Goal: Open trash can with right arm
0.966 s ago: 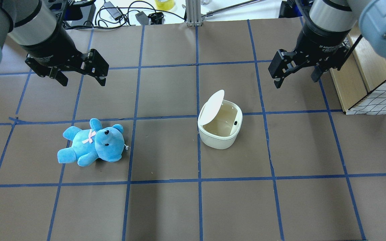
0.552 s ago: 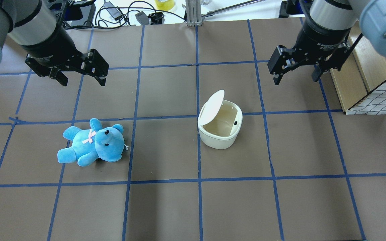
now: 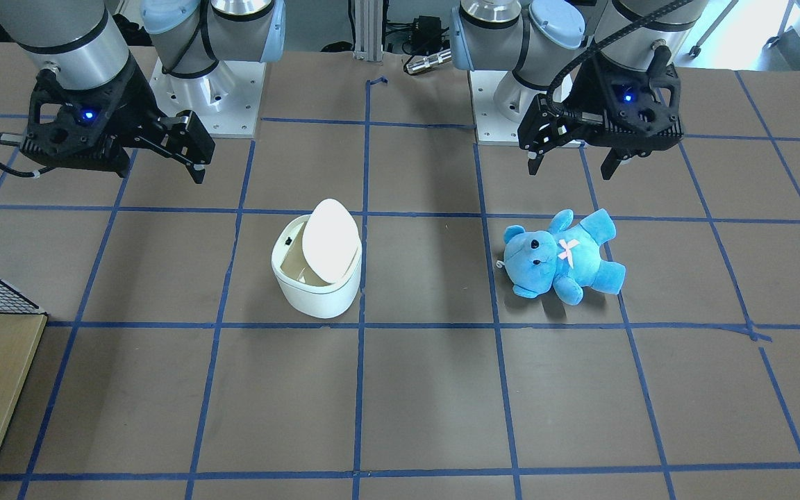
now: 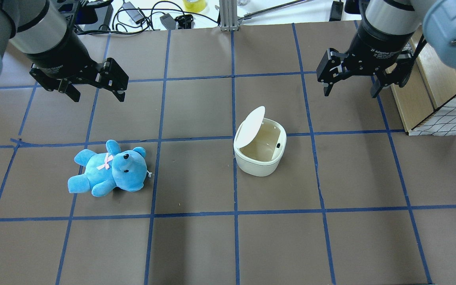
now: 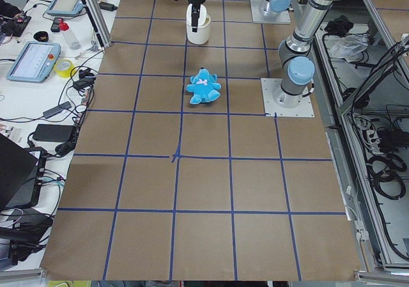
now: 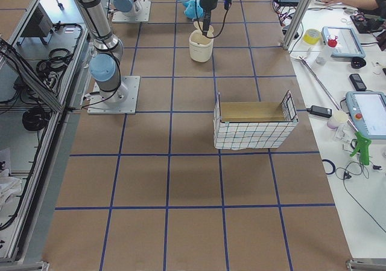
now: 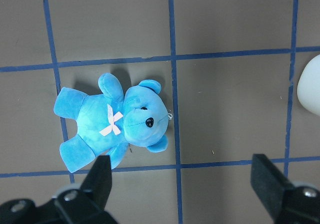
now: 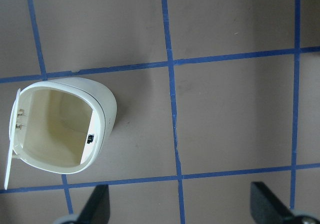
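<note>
The white trash can [image 4: 260,163] stands mid-table with its lid [image 4: 251,126] tipped up on its left side and the beige inside showing. It also shows in the front view [image 3: 317,295] and the right wrist view [image 8: 107,114]. My right gripper [image 4: 350,94] hangs open and empty above the table, behind and to the right of the can, apart from it; it also shows in the front view [image 3: 160,173]. My left gripper [image 4: 98,97] is open and empty, behind a blue teddy bear [image 4: 111,170].
A wooden box with a wire-grid side [image 4: 441,107] stands at the right edge, close to my right arm. Cables and a tape roll [image 4: 194,4] lie beyond the table's far edge. The teddy lies about two tiles left of the can.
My right gripper has shifted slightly back and to the right and turned a little, still open. The can's lid stays up. The left arm and teddy have not moved.
</note>
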